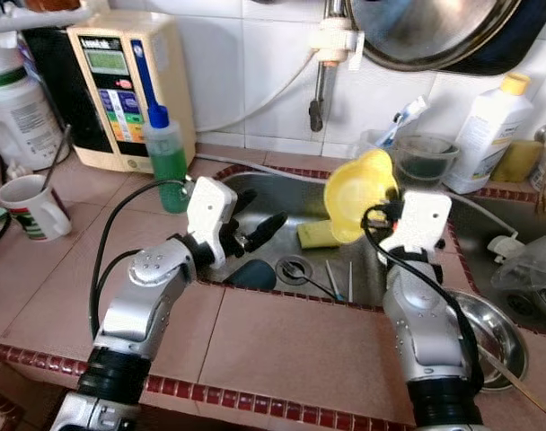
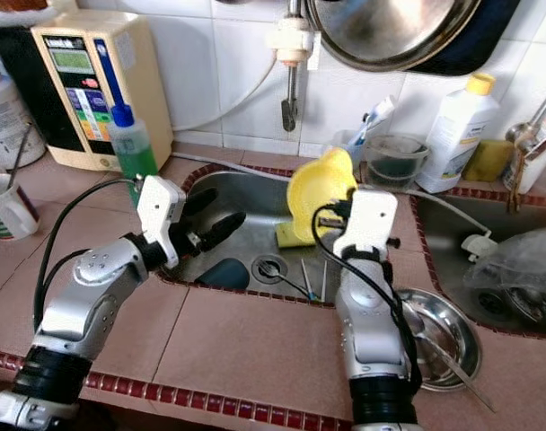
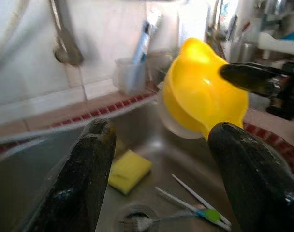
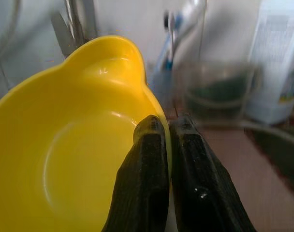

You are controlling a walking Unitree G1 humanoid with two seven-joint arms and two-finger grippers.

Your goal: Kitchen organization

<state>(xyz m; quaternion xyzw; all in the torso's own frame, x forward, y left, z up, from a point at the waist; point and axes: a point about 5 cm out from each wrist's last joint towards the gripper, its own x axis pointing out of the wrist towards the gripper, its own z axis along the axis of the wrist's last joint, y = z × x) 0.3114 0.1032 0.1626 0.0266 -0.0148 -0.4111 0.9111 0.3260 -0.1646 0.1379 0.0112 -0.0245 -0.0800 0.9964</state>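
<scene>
Now, bowl: the yellow bowl (image 1: pixel 360 193) is up over the sink (image 1: pixel 264 211), middle of the frame.
Right gripper (image 4: pixel 168 130): pinching the bowl's rim.
Left gripper (image 1: pixel 259 229): spread wide, empty, left of the bowl, pointing at it.

Both head views look forward and down over the tiled surface (image 1: pixel 282 332) into the sink (image 1: pixel 282 211), sharing nearly the same scene (slightly offset sideways). The left wrist view looks across the sink from close range; the right wrist view sits hard against the yellow bowl (image 4: pixel 69 140), which both share.
</scene>
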